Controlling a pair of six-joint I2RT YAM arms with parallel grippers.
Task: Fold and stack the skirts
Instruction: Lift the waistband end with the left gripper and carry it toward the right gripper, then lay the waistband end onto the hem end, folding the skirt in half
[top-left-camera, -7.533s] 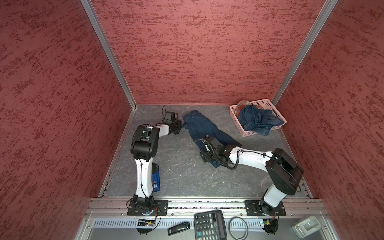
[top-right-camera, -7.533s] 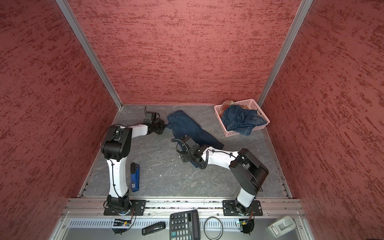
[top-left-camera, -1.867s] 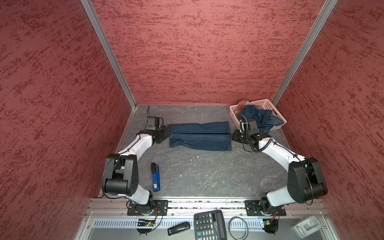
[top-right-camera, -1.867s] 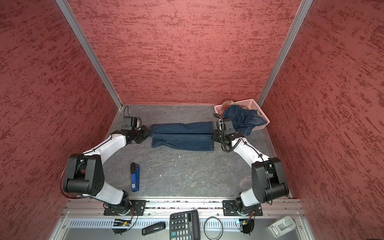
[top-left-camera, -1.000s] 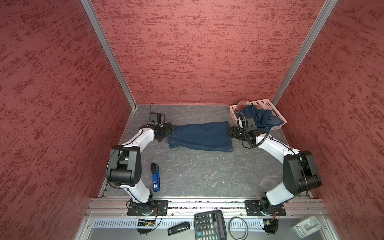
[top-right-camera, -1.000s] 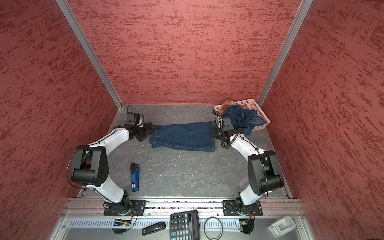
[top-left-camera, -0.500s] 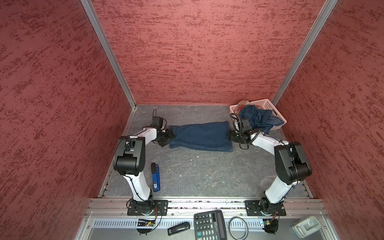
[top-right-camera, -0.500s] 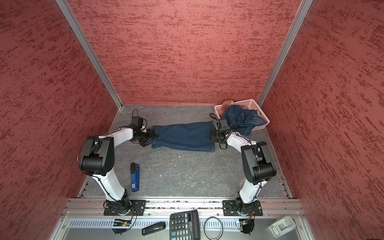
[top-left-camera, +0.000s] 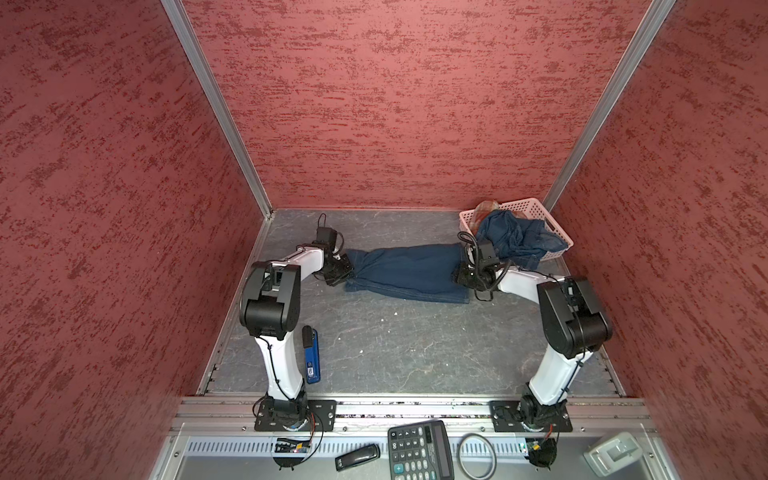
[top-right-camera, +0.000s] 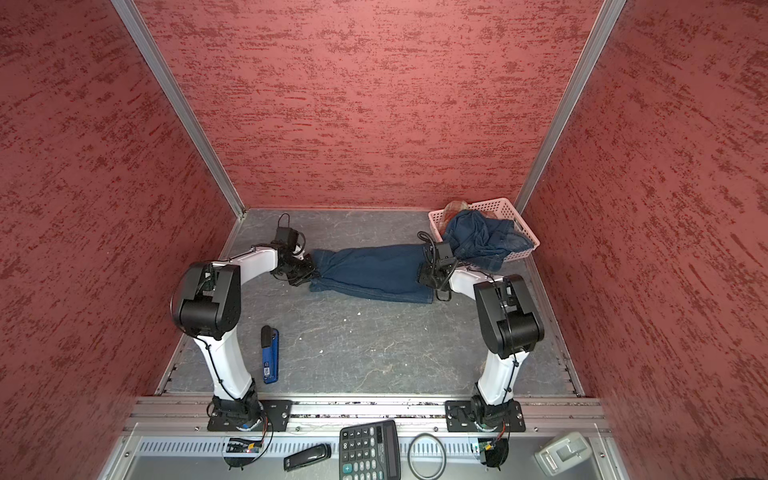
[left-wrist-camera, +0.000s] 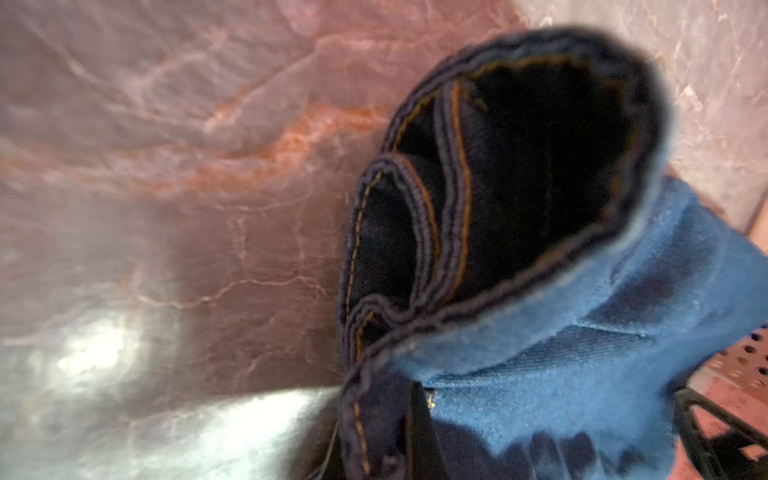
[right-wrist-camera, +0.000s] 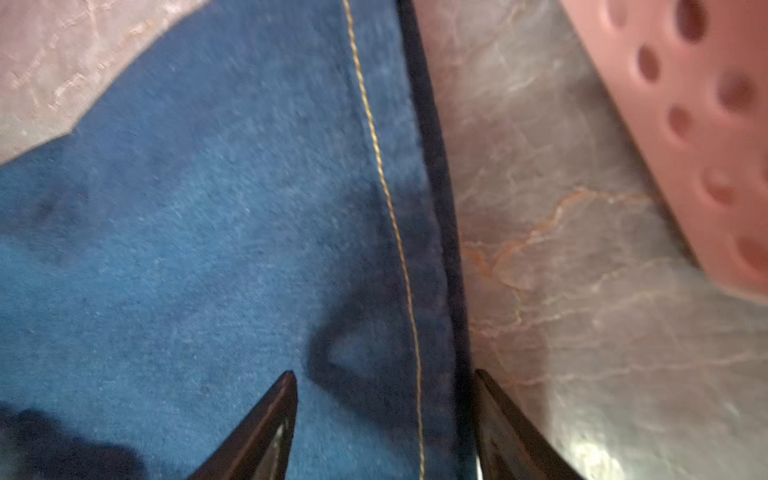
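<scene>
A dark blue denim skirt (top-left-camera: 407, 270) (top-right-camera: 370, 270) lies flat across the back of the grey table, folded lengthwise. My left gripper (top-left-camera: 347, 274) (top-right-camera: 309, 272) is at its left end, shut on the skirt's stitched hem (left-wrist-camera: 561, 332), which bunches up at the jaws. My right gripper (top-left-camera: 459, 276) (right-wrist-camera: 382, 415) stands open at the right end, fingers (right-wrist-camera: 266, 424) astride the yellow-stitched edge (right-wrist-camera: 208, 228). A second denim skirt (top-left-camera: 515, 239) (top-right-camera: 478, 237) hangs out of the pink basket (top-left-camera: 523, 204) (top-right-camera: 490, 204). The plaid skirt (top-left-camera: 484, 208) peeks out behind it.
The basket wall (right-wrist-camera: 685, 104) is close beside my right gripper. A blue and black tool (top-left-camera: 311, 357) lies by the left arm's base. A calculator (top-left-camera: 419, 453), a ring and small devices sit on the front shelf. Red walls enclose three sides.
My left gripper has shut on the skirt's left hem. Both arms' elbows have swung forward, and the right gripper has stayed open at the right end.
</scene>
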